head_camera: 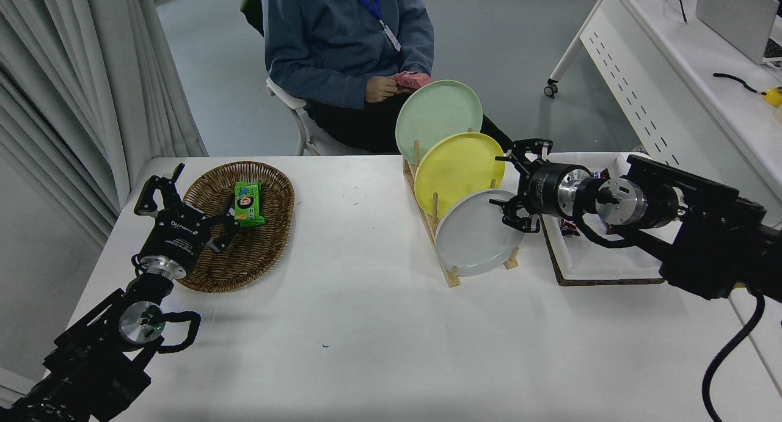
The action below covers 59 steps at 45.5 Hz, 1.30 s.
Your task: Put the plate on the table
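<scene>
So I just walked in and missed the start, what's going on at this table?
The right gripper, open, is at the right edge of the grey plate, which stands in the front slot of a wooden rack on the white table, before a yellow plate and a green plate. It isn't gripped yet. The left gripper is parked over a wicker basket. A person sits opposite.

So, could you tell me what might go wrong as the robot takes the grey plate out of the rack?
1. The right gripper is open at the grey plate's upper right rim; an edge grasp might slip.
2. The yellow plate stands just behind it in the wooden rack; lifting could knock it.
3. The white tray sits close on the right.
</scene>
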Each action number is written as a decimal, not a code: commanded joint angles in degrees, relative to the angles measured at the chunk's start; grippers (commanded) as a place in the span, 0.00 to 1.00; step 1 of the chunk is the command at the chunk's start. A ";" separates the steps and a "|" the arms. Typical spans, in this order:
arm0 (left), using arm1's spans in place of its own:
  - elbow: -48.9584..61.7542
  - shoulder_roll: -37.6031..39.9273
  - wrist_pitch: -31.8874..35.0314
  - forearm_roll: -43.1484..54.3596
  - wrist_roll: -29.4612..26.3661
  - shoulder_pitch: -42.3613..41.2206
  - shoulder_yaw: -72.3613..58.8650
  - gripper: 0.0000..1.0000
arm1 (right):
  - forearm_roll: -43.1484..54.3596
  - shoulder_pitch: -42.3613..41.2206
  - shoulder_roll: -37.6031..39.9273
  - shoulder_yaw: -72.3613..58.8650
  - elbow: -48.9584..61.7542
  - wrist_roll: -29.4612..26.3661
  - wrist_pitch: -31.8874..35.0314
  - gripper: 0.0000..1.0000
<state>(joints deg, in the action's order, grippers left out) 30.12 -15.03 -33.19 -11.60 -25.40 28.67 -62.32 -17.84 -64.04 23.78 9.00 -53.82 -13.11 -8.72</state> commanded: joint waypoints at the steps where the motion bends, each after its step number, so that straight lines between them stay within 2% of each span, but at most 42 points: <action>1: 0.02 0.00 0.06 0.00 0.00 -0.01 0.00 1.00 | 0.00 -0.29 0.22 -0.21 -0.05 -1.65 -0.07 0.69; 8: 0.02 0.00 0.06 0.00 0.00 -0.01 0.00 1.00 | 0.00 -0.29 0.22 -0.48 -0.14 -4.02 -0.16 0.71; 13: 0.02 0.00 -0.03 0.00 0.00 -0.01 0.00 1.00 | 0.00 -0.29 0.22 -0.48 -0.14 -5.34 -0.16 0.79; 19: 0.02 0.00 0.06 0.00 0.00 -0.01 0.00 1.00 | 0.00 -0.47 0.13 0.14 -0.05 -5.61 -1.74 0.78; 26: 0.02 0.00 -0.03 0.00 0.00 -0.01 0.00 1.00 | 0.00 -0.82 -0.04 0.22 -0.05 -5.61 -2.36 0.71; 30: -0.06 0.00 -0.03 0.00 0.00 -0.01 0.00 1.00 | 0.00 -0.91 -0.05 0.22 -0.05 -5.61 -2.27 0.58; 33: -0.06 0.00 0.06 0.00 0.00 -0.01 0.00 1.00 | 0.00 -0.91 -0.05 0.22 -0.05 -5.61 -2.27 0.53; 38: 0.02 0.00 -0.03 0.00 0.00 -0.01 0.00 1.00 | 0.00 -0.82 -0.05 0.22 -0.05 -5.61 -2.09 0.53; 48: -0.06 0.00 -0.03 0.00 0.00 -0.01 0.00 1.00 | 0.00 -0.82 -0.13 0.22 -0.05 -5.61 -1.92 0.46; 59: 0.02 0.00 0.06 0.00 0.00 -0.01 0.00 1.00 | 0.00 -0.82 -0.13 0.31 0.03 -5.61 -2.01 0.46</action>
<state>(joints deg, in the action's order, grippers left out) 30.12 -15.03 -33.18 -11.60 -25.40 28.65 -62.31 -17.84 -64.86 23.69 9.27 -53.87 -18.70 -10.67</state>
